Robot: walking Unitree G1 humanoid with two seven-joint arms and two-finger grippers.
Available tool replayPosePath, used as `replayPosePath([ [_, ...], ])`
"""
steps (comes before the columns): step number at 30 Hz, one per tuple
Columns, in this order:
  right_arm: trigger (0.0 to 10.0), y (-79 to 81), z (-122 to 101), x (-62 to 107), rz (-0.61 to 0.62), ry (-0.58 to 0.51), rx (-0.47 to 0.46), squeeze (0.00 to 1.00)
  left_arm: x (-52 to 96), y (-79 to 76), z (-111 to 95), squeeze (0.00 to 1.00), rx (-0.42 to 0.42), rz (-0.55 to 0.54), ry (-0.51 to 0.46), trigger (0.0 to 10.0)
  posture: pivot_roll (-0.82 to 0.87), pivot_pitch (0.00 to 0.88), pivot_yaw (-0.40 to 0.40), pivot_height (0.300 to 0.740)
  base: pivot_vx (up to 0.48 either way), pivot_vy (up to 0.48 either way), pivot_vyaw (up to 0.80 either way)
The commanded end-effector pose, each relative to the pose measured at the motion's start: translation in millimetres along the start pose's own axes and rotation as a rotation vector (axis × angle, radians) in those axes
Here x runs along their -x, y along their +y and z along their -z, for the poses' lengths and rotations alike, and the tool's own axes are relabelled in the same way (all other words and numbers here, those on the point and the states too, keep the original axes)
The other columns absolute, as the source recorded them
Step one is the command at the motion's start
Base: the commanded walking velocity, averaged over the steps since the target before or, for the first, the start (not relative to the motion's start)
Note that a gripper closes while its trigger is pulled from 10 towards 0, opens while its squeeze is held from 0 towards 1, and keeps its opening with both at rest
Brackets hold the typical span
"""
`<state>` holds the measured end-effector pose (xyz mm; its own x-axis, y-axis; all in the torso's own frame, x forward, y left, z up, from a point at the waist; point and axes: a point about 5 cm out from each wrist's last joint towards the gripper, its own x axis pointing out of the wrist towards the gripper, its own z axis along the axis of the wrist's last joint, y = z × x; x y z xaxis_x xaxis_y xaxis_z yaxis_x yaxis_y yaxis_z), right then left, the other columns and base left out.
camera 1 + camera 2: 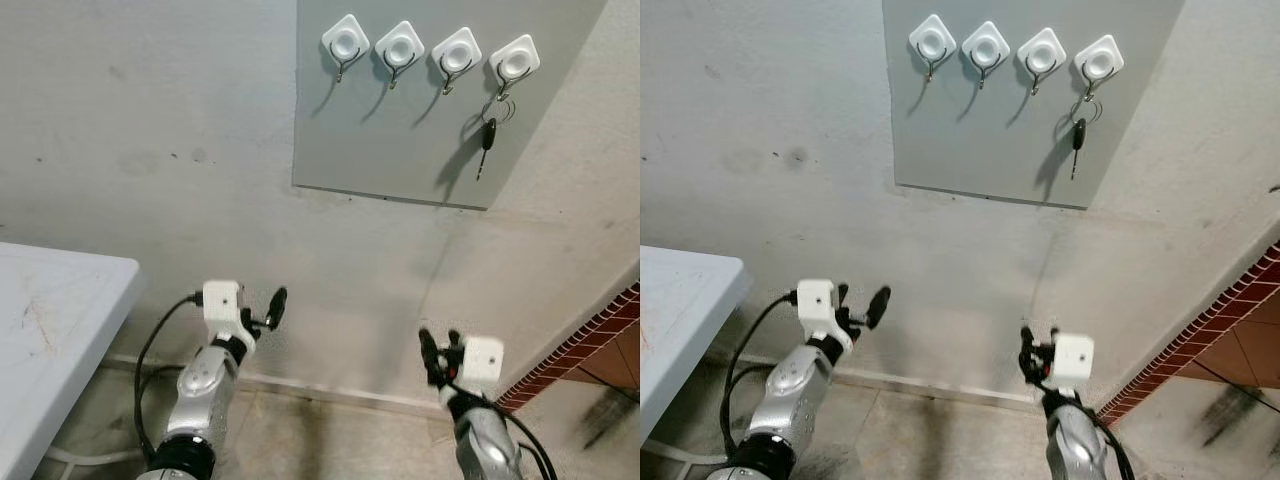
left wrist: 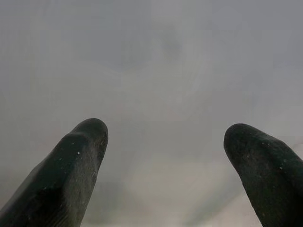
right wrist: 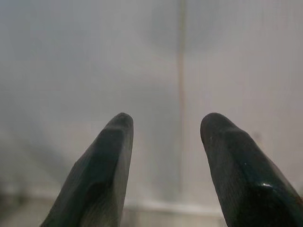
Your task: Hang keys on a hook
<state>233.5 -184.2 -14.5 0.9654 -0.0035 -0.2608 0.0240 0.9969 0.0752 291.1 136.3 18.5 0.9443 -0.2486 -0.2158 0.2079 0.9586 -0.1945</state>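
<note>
A grey board (image 1: 420, 110) on the wall carries several white hooks in a row. A black-headed key (image 1: 487, 140) on a ring hangs from the rightmost hook (image 1: 514, 60); the other hooks (image 1: 345, 42) are bare. My left gripper (image 1: 262, 315) is low, well below the board, and stands open with nothing between its fingers (image 2: 80, 161). Low on the right, my right gripper (image 1: 439, 350) is also open and holds nothing, its fingers (image 3: 109, 161) pointing at the blank wall.
A white table (image 1: 50, 330) juts in at the lower left. A skirting strip (image 1: 330, 390) runs along the wall's foot above the tiled floor. A red brick edge (image 1: 590, 340) rises at the lower right.
</note>
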Motion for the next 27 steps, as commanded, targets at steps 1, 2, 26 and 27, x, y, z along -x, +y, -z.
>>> replayPosePath([
  [1, 10.0, -8.5, 9, 3.0, 0.032, 0.052, 0.02, 0.0, 6.6, 3.7, 17, 0.0, -0.032, -0.016, 0.076, 10.0, -0.02, 0.0, -0.026, 0.74, 0.0, 0.0, 0.0],
  [2, 10.0, -8.5, 9, 3.0, 0.032, 0.052, 0.02, 0.0, 6.6, 3.7, 17, 0.0, -0.032, -0.016, 0.076, 10.0, -0.02, 0.0, -0.026, 0.74, 0.0, 0.0, 0.0],
  [26, 10.0, -26.9, 83, 54.3, 0.115, 0.476, 0.055, 0.0, 56.4, 22.1, 88, 0.0, -0.139, -0.093, 0.428, 10.0, -0.02, 0.0, -0.036, 0.74, 0.0, 0.0, 0.0],
  [27, 10.0, -27.4, 85, 56.8, 0.118, 0.488, 0.049, 0.0, 58.8, 23.0, 90, 0.0, -0.129, -0.096, 0.439, 10.0, -0.02, 0.0, -0.035, 0.74, 0.0, 0.0, 0.0],
])
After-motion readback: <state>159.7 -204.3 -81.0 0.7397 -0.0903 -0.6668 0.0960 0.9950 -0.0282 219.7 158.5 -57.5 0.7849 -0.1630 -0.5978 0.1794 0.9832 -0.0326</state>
